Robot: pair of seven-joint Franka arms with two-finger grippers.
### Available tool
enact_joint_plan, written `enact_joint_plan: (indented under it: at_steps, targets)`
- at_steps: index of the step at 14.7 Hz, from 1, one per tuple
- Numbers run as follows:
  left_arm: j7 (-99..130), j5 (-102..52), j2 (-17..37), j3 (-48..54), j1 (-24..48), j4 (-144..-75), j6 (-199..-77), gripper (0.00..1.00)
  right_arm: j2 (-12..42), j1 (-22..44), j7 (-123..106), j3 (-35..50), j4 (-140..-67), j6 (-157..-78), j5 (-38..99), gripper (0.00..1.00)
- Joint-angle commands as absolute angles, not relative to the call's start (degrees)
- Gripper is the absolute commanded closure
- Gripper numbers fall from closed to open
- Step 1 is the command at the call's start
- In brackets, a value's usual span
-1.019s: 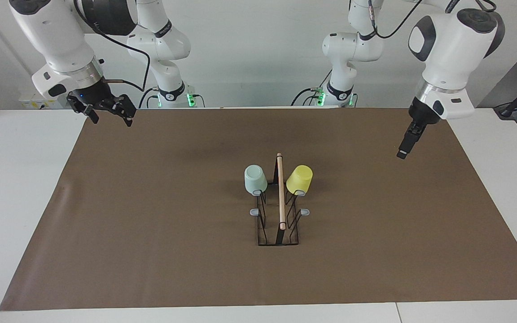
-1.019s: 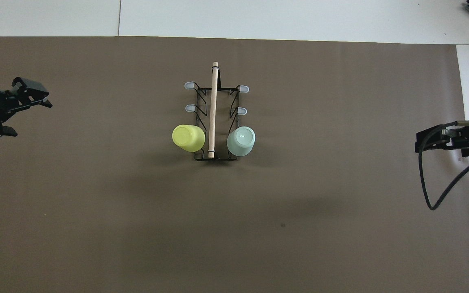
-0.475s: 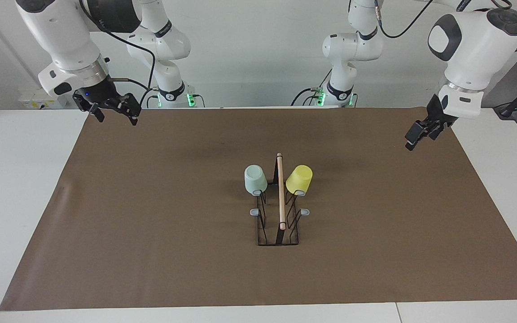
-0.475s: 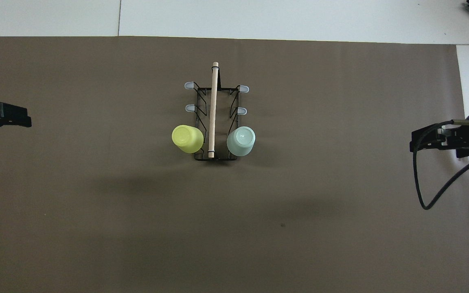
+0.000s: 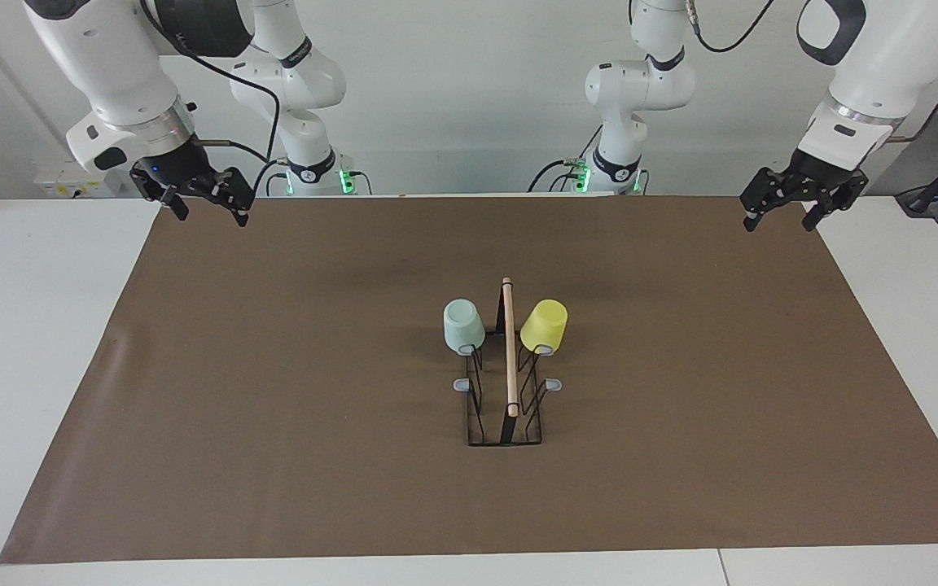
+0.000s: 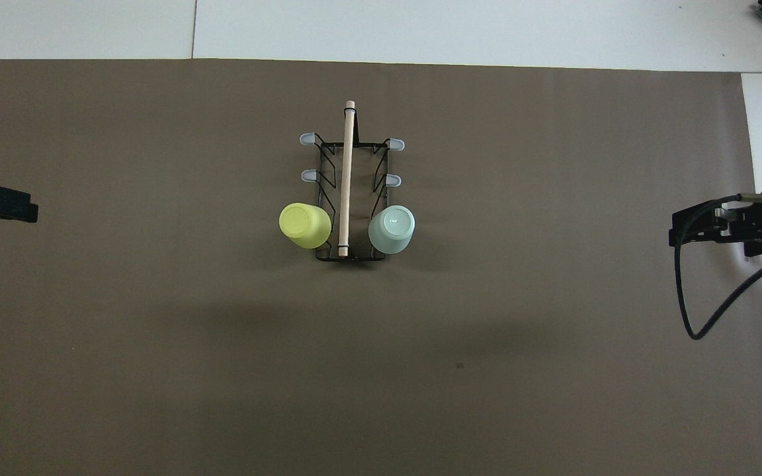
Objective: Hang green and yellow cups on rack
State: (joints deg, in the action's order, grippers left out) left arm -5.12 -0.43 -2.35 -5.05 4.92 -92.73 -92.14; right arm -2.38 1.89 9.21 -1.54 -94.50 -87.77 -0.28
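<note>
Mid-mat, I see the rack (image 5: pixel 506 382) carrying the green cup (image 5: pixel 463 325) and yellow cup (image 5: pixel 543 325) upturned on its prongs nearest the robots. Facing view shows left gripper (image 5: pixel 786 215) and right gripper (image 5: pixel 201 207) spread, empty, over the mat's (image 5: pixel 273 407) corners.

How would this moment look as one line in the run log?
green cup: on rack | yellow cup: on rack | left gripper: open, empty | right gripper: open, empty

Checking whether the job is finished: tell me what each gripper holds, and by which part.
Nothing is held. The left gripper and right gripper are both open and empty, each over its end of the table. Both cups hang on the rack.
</note>
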Motion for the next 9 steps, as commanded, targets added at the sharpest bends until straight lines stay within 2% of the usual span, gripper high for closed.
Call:
enact_joint_plan:
  at_steps: [1, 4, 9]
  targets:
    - [-6.8, -0.4, -2.0, -4.0, 4.4, -89.1, -86.7, 0.00, -2.8, 1.2, 9.8, -1.3, -94.6, -88.5, 0.7, 0.00]
    - [-6.8, -0.4, -1.6, -2.2, 3.6, -87.5, -85.3, 0.00, -2.9, 1.2, 9.3, -1.4, -94.8, -88.4, 0.6, 0.00]
    - [-6.7, -0.6, -3.0, -1.9, 4.2, -89.1, -85.0, 0.00, -3.0, 1.2, 6.5, -1.4, -95.0, -88.0, 0.4, 0.00]
